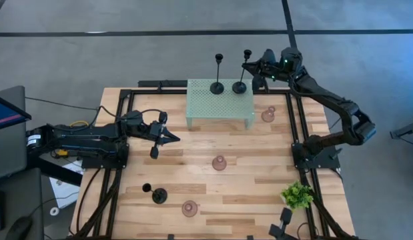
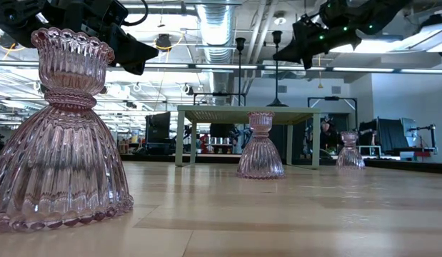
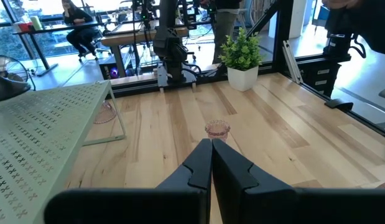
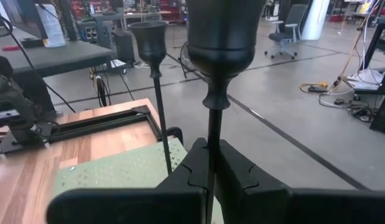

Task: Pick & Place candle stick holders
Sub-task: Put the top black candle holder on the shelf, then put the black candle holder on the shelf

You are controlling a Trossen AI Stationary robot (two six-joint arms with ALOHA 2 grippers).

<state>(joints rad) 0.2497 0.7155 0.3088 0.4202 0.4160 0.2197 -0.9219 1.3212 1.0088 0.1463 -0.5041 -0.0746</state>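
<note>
Candle stick holders: we see 6. Two slim black ones stand on the green mesh shelf (image 1: 219,100), one (image 1: 217,87) w/ its base near the shelf's middle back, the other (image 1: 240,86) just beside it on the right. The right claw (image 1: 249,66) is clamped on that 2nd one's thin stem, up near the cup; in the right wrist view the dark fingers (image 4: 232,165) press the stem from both sides. A 3rd black one (image 1: 158,195) stands on the tabletop (image 1: 259,180) near the front left. Three pink glass ones sit on the wood: one (image 1: 268,114) right next to the shelf's right end, one (image 1: 219,163) in the middle, one (image 1: 189,209) at the front. The left claw (image 1: 170,139) hangs over the tabletop left of the middle, fingers together & holding nothing. A small green plant (image 1: 297,195) sits at the front right.
</note>
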